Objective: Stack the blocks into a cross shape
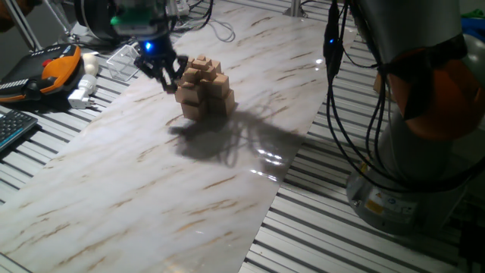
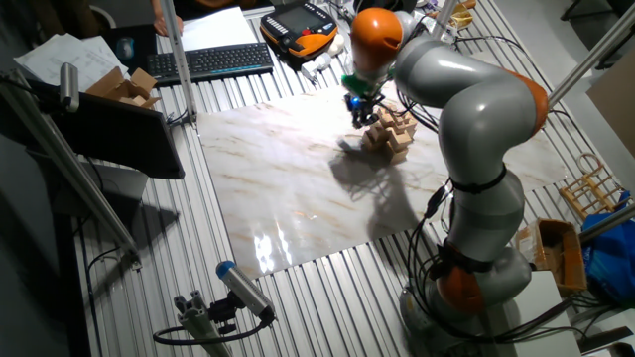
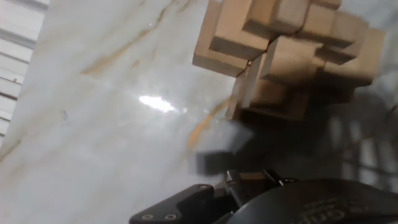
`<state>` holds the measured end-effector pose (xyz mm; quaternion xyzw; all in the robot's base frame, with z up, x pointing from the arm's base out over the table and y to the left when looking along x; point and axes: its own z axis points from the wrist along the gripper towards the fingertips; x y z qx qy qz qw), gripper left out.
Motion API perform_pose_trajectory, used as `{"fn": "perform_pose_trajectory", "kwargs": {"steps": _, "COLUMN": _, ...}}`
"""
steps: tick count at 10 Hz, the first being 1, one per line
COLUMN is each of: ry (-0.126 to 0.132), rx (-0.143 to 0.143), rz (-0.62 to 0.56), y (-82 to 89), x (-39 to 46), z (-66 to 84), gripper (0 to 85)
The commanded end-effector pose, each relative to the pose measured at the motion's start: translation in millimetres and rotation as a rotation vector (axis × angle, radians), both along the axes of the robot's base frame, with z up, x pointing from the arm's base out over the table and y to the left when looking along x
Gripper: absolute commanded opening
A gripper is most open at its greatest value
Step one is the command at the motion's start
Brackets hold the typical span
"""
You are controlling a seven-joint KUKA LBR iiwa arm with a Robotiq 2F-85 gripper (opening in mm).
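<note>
The arm [image 2: 466, 109] has smooth silver-grey rounded links with orange joint bands and black cables along its base. Its gripper [image 1: 161, 72] is black, with a green ring and blue light above.

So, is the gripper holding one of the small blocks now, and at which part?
Most likely yes, between its fingertips. The gripper hangs close beside the cross shape, and a small block seems to sit between its fingers; the hand view is blurred there.

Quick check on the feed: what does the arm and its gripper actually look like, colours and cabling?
The arm is silver-grey with orange joint bands, thick and rounded. Black cables hang loose beside it. The gripper is black with short dark fingers; its mount glows green, with a small blue light just above the fingers.
</note>
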<state>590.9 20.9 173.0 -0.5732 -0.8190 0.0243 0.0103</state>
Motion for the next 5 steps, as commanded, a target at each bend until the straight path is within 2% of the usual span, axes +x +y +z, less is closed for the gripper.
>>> {"fn": "perform_pose_trajectory", "kwargs": {"steps": 1, "ry": 0.001, "rx": -0.006, "rz": 0.0, "y": -10.5, "x": 0.0, "z": 2.9, "gripper": 0.0}}
{"fn": "perform_pose_trajectory", "kwargs": {"steps": 2, "ry": 0.0, "rx": -0.011, "rz": -0.012, "y": -22.1, "x": 0.7, "z": 7.0, "gripper": 0.0}}
{"fn": "perform_pose_trajectory", "kwargs": {"steps": 4, "ry": -0.006, "rx": 0.006, "rz": -0.072, "y": -43.7, "x": 2.3, "z": 17.6, "gripper": 0.0}}
{"fn": "perform_pose_trajectory", "kwargs": {"steps": 5, "ry": -0.006, "rx": 0.001, "rz": -0.093, "y": -51.8, "x": 1.5, "z": 20.5, "gripper": 0.0}}
